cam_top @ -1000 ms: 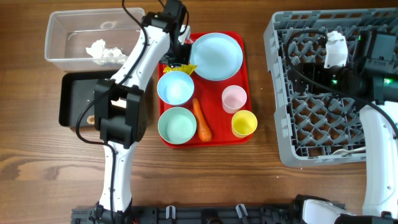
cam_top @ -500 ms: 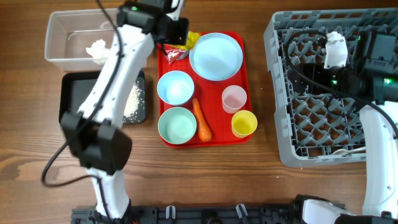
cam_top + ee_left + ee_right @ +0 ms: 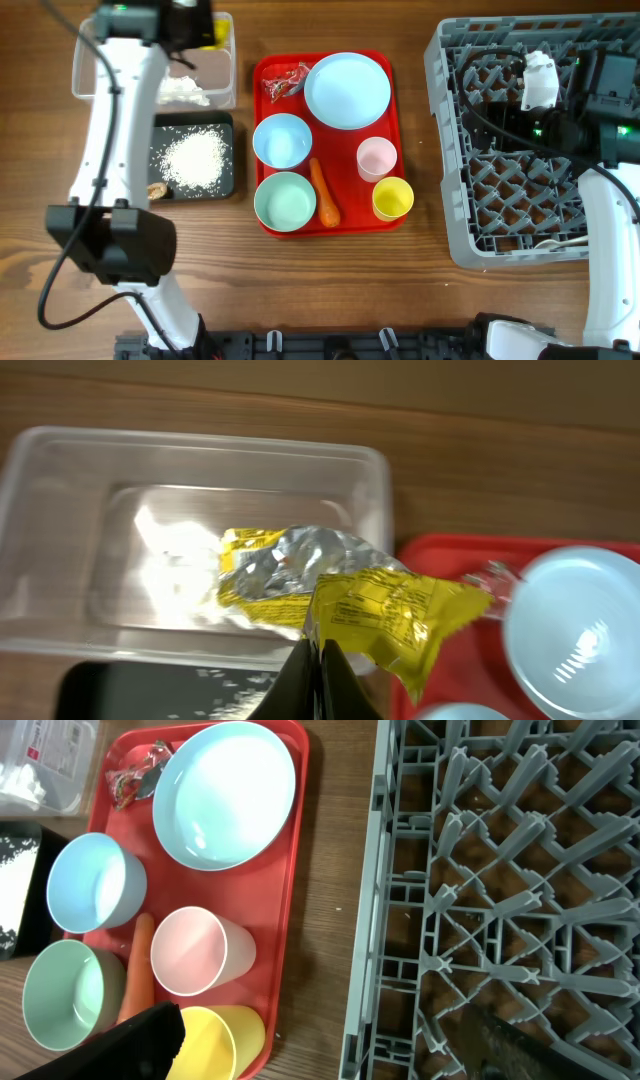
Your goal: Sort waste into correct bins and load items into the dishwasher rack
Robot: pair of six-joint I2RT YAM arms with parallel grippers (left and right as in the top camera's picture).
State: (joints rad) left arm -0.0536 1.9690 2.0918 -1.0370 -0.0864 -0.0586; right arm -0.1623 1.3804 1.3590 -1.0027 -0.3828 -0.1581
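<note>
My left gripper [image 3: 320, 650] is shut on a yellow crinkled wrapper [image 3: 385, 605] and holds it above the clear tub [image 3: 60, 450]. In the overhead view the wrapper [image 3: 210, 32] hangs over the tub's [image 3: 85, 95] right end, where white tissue [image 3: 185, 90] lies. The black tray [image 3: 232, 150] holds rice [image 3: 193, 157] and a brown lump [image 3: 157, 189]. A red wrapper [image 3: 283, 83], carrot [image 3: 324, 192], plate [image 3: 347, 90], two bowls [image 3: 282, 140] [image 3: 285, 200], pink cup [image 3: 376, 157] and yellow cup [image 3: 393, 198] sit on the red tray [image 3: 395, 110]. My right gripper [image 3: 330, 1045] is open over the grey rack's [image 3: 520, 200] left edge.
The red tray lies between the bins on the left and the rack on the right. Bare wooden table shows between the tray and the rack [image 3: 415, 150] and along the front. The rack's upright pegs [image 3: 480, 870] stand under my right arm.
My left arm has swung left from the red tray's back corner to above the clear tub, carrying the yellow wrapper. The black tray is uncovered. The right arm has not moved.
</note>
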